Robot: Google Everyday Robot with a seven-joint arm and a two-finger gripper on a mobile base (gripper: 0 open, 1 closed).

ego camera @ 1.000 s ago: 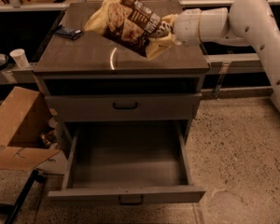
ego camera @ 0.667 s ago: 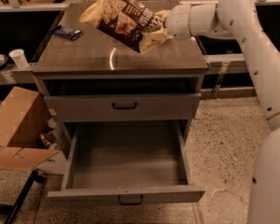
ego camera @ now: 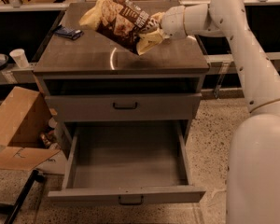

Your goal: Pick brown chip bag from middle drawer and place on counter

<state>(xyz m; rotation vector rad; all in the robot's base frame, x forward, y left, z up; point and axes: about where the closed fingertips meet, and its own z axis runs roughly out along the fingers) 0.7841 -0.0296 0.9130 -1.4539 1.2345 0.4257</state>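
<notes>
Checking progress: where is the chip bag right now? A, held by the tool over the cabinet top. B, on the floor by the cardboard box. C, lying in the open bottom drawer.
A: the tool, over the cabinet top, grips the chip bag in the air.

White arm (ego camera: 235,41) rises from the body at lower right of view and bends at the elbow, forearm reaching level toward view left. Gripper (ego camera: 150,28) at its end, above the counter (ego camera: 84,59), clamped on the brown chip bag (ego camera: 121,17).
</notes>
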